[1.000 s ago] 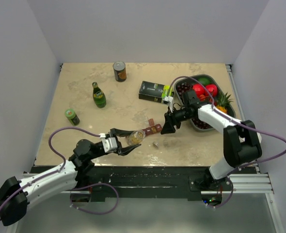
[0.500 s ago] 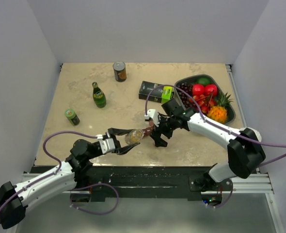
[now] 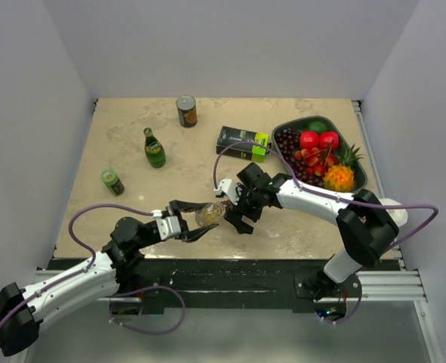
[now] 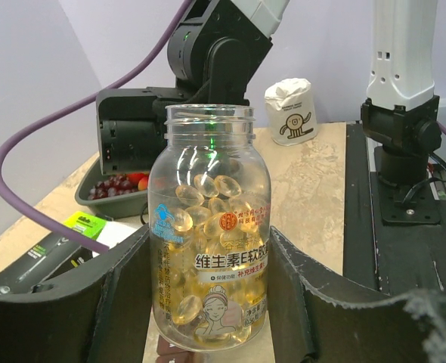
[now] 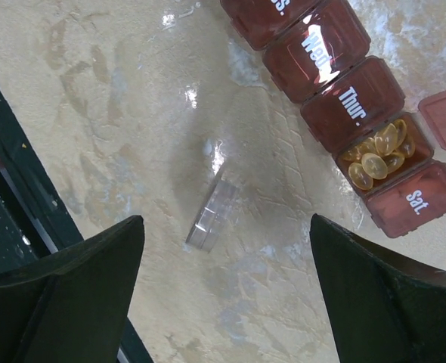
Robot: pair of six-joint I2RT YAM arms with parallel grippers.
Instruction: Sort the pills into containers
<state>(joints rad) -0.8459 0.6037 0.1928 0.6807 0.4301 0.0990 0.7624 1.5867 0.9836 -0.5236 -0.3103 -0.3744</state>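
Note:
My left gripper (image 4: 208, 242) is shut on an uncapped clear pill bottle (image 4: 209, 227) full of yellow softgel pills (image 4: 208, 193), held upright well above the table. In the top view that bottle (image 3: 209, 214) is at the front centre. The containers (image 5: 336, 72), a dark red strip of day-labelled compartments, lie at the upper right of the right wrist view. One compartment stands open with several pills (image 5: 378, 151) in it. My right gripper (image 5: 224, 221) is open above a small clear cap (image 5: 212, 219) lying on the table. From above, the right gripper (image 3: 238, 214) covers most of the strip.
A black-and-green box (image 3: 242, 142) and a grey fruit tray (image 3: 361, 178) sit at the back right. A green bottle (image 3: 154, 148), a can (image 3: 186, 110) and a small green jar (image 3: 112, 181) stand on the left. The table's dark front edge (image 5: 11, 151) is close to the cap.
My right arm has swung left and nearer, from beside the fruit tray to over the strip, and its jaws have opened wide. The left gripper has kept the bottle still.

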